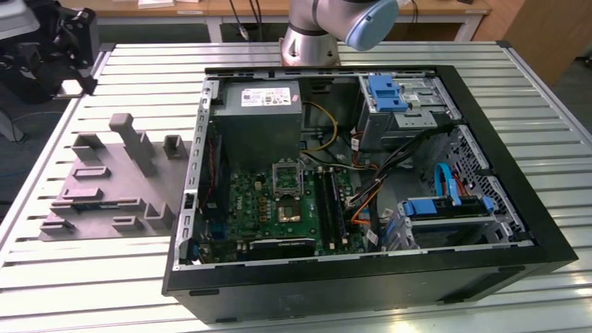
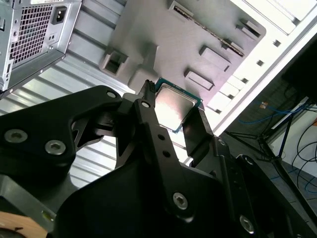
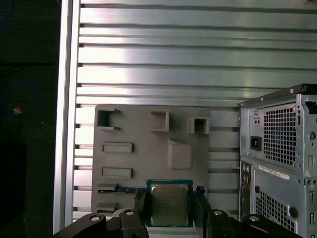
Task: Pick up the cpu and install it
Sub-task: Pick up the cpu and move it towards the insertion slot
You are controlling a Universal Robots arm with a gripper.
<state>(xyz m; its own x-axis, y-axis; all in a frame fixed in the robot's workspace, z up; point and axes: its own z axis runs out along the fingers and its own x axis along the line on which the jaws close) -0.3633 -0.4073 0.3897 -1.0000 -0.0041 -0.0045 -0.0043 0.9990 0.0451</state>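
Silver square cpu (image 3: 169, 204), flat, held in claw (image 3: 170, 195)

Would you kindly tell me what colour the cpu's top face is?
The cpu has a shiny silver-grey top, seen best in the first wrist view.

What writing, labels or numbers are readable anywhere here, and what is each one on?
Nothing is clear enough to quote.
White label on the power supply, exterior view: too small to read.
Print on the cpu, on its metal top, first wrist view: blurred.
Sticker on the computer case, on its back, first wrist view: too small to read.
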